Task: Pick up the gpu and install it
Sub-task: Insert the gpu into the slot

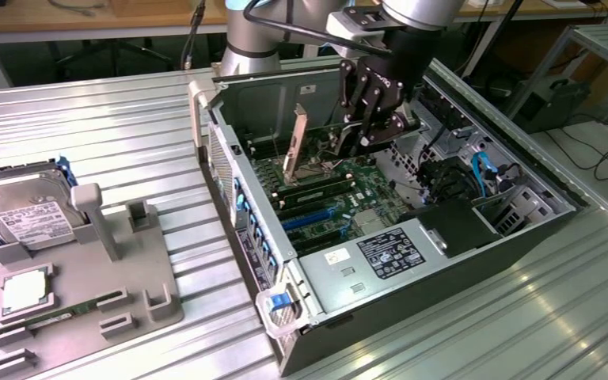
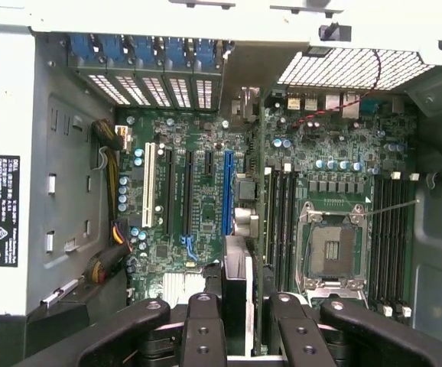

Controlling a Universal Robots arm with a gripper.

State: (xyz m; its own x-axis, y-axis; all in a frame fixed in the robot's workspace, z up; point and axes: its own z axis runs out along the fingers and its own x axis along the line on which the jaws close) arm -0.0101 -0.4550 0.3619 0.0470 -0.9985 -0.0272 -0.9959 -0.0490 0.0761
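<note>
At the exterior view's left edge of the table (image 1: pixel 124 119), a grey holder (image 1: pixel 135 309) is carrying a hard drive (image 1: pixel 24 214). Well apart from the work, it is taking no part in it.

Toward the middle of the table, the open computer case (image 1: pixel 325 317) is lying on its side, exposing the motherboard (image 1: pixel 325 214). The gpu (image 1: pixel 300 141) is hanging upright inside the case near its far wall, with its pale bracket end pointing to the exterior view's left. Just to the right of that, the gripper (image 1: pixel 366 134) is reaching down into the case and pinching the card by its upper edge.

From the wrist, the gpu (image 2: pixel 238 264) is showing edge-on between the fingers (image 2: pixel 206 306), with the gripper (image 2: pixel 244 302) closing partway on its thin body. The card is running just beside the long blue slot (image 2: pixel 227 191); whether it is touching the slot I cannot tell.

The card is probably handling as light and stiff, but fragile. A hold on the bare board edge looks safest, keeping clear of the fan and the contact strip. Any tilt is likely risking a jam at the slot.
</note>
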